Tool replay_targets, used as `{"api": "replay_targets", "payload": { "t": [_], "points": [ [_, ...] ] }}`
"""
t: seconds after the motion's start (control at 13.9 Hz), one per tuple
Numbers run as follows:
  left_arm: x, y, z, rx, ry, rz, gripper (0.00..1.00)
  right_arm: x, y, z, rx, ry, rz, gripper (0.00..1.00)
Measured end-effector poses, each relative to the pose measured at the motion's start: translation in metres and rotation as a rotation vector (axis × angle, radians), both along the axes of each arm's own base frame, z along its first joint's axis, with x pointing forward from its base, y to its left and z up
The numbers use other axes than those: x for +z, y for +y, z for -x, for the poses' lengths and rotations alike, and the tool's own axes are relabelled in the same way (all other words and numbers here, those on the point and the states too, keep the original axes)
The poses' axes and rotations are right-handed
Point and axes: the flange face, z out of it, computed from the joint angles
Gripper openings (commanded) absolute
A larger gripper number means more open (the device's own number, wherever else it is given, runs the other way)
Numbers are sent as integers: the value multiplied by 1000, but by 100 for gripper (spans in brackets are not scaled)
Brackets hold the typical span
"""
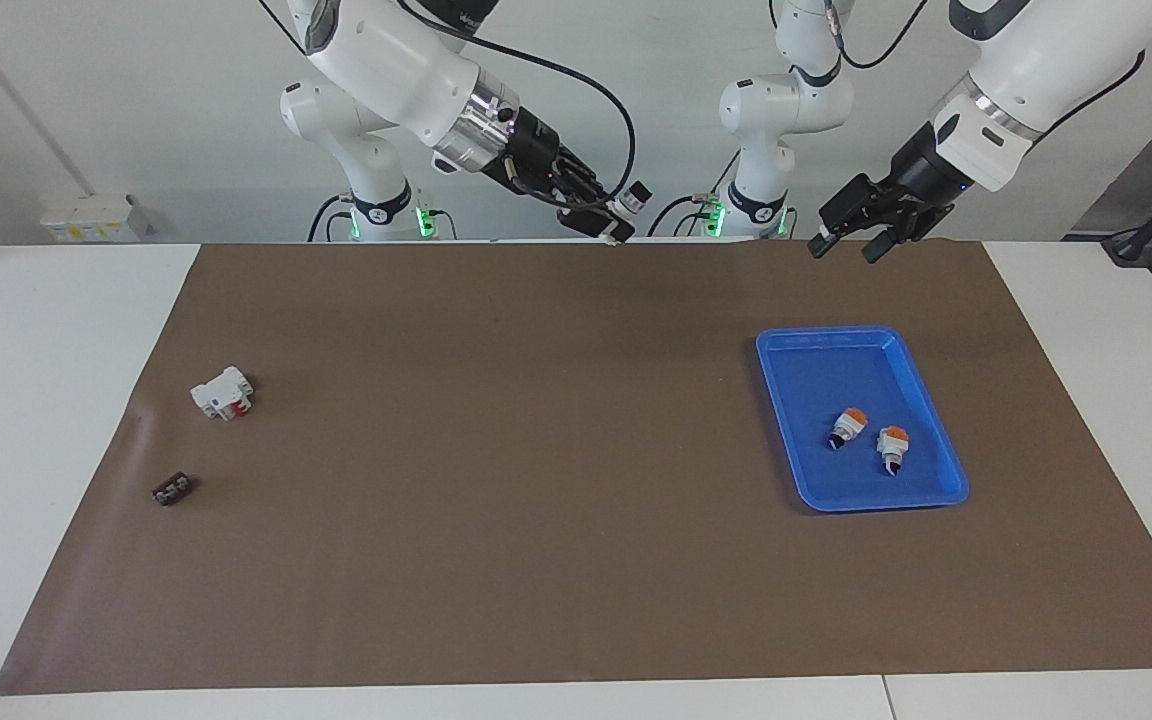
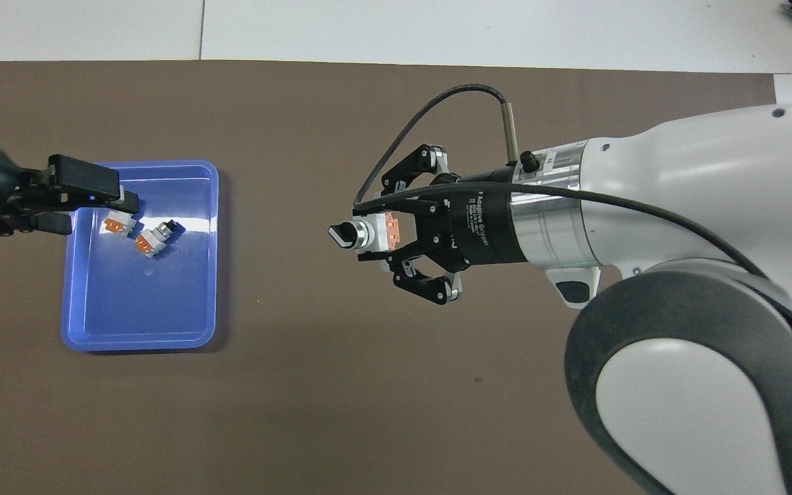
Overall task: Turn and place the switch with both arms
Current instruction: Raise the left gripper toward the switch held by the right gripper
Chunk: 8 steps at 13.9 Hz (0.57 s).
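Note:
My right gripper (image 2: 373,232) is shut on the switch (image 2: 349,235) and holds it high over the middle of the brown mat. The black knob end points toward the left arm's end of the table, and an orange face shows between the fingers. In the facing view the right gripper (image 1: 613,218) and the switch (image 1: 634,196) are well above the table. My left gripper (image 1: 844,249) is open and empty, raised, and turned toward the switch. From overhead the left gripper (image 2: 102,214) covers a corner of the blue tray.
The blue tray (image 1: 776,345) lies toward the left arm's end and holds two switches showing orange blocks (image 1: 847,426) (image 1: 892,447). A white block with a red part (image 1: 222,392) and a small black piece (image 1: 172,489) lie toward the right arm's end.

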Motion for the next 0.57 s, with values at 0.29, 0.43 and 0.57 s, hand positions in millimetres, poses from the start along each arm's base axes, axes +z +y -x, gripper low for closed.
{"api": "replay_targets", "payload": {
  "t": [0.29,0.43,0.57],
  "points": [
    [10,-56,13,84,97,104,95,-3,-1,-1,-30,17,-1,0],
    [16,-80,18,156,148,158,89,-4,-1,-2,-31,19,-1,0],
    [25,-90,19,225,187,223,85,-4,-1,-2,-31,19,-1,0]
  ]
}}
